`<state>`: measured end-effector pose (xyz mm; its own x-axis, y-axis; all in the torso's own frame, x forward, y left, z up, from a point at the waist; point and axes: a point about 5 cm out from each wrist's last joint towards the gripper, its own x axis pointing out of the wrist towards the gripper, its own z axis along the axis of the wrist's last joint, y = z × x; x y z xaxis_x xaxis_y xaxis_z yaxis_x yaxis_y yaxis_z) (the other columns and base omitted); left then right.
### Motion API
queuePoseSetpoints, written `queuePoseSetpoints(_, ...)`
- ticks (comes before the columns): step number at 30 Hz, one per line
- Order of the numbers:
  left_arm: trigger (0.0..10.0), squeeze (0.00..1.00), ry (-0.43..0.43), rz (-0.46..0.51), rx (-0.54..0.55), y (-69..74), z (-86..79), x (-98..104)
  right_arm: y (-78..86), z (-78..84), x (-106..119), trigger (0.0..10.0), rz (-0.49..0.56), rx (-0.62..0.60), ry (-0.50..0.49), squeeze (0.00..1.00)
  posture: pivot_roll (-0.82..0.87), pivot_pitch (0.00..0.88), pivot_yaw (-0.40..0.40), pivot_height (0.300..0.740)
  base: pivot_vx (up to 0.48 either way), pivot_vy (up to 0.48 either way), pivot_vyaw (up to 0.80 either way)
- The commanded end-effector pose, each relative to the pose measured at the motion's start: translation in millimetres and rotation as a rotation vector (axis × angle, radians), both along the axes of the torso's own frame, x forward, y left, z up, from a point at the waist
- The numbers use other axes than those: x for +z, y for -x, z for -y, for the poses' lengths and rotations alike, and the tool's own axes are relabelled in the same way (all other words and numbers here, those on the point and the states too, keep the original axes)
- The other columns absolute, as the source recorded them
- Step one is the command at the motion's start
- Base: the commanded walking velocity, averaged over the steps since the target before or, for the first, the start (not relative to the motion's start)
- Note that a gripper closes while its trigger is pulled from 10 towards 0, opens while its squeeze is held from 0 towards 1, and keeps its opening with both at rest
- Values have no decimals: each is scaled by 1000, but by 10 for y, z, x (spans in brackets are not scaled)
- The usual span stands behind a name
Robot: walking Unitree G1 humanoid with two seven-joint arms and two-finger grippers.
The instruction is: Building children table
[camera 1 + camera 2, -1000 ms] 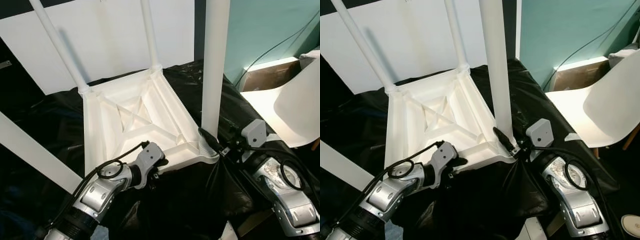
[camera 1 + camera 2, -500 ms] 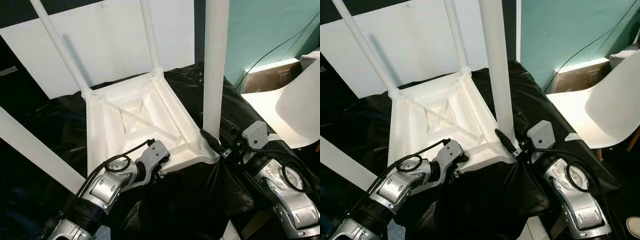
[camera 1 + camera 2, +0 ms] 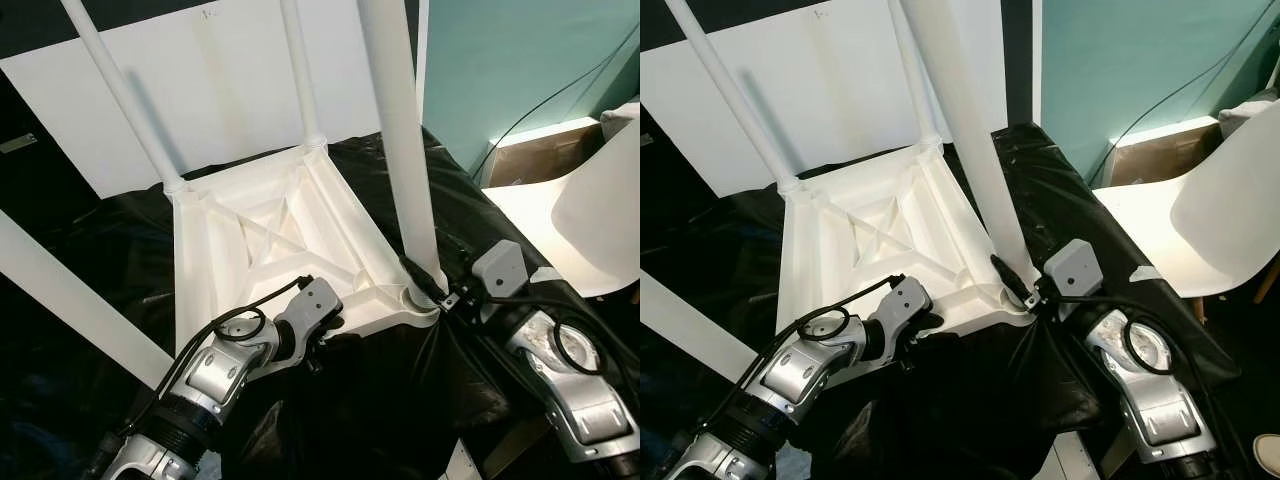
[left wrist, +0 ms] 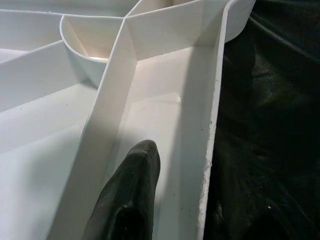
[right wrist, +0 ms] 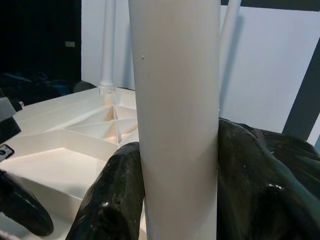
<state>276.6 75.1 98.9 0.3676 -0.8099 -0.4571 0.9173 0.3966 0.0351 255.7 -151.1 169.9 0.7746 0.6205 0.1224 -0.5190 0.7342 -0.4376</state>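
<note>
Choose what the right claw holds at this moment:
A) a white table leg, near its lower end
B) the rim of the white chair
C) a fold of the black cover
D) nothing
A: the right claw has its black fingers on both sides of the white table leg, just above the corner socket of the upturned table.

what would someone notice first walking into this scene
An upside-down white table top lies on black sheeting, its ribbed underside up and two thin legs rising from its far corners. At the near right corner the right gripper is shut on a thick white leg that leans left. The left gripper rests at the near edge.
</note>
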Motion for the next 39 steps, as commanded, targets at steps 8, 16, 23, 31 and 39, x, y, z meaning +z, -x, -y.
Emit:
queuePoseSetpoints(8,10000,0,-55,-14,71,-1,-74,-101,109,-46,-410,10000,-305,144,1,0,-55,0,131,740,0,0,0)
queuePoseSetpoints(16,10000,0,-59,-14,59,14,-62,-110,217,207,-495,10000,-391,139,44,0,-79,0,143,740,0,0,0)
queuePoseSetpoints(23,10000,0,-59,-12,46,6,-31,-106,194,277,-496,10000,-430,100,9,0,-87,0,147,740,0,0,0)
queuePoseSetpoints(31,10000,0,-63,-14,37,19,-11,-121,41,231,-428,10000,-524,50,-95,0,-91,0,147,740,0,0,0)
queuePoseSetpoints(39,10000,0,-62,-17,47,22,-22,-131,-25,241,-410,10000,-606,61,-40,0,-72,0,134,740,0,0,0)
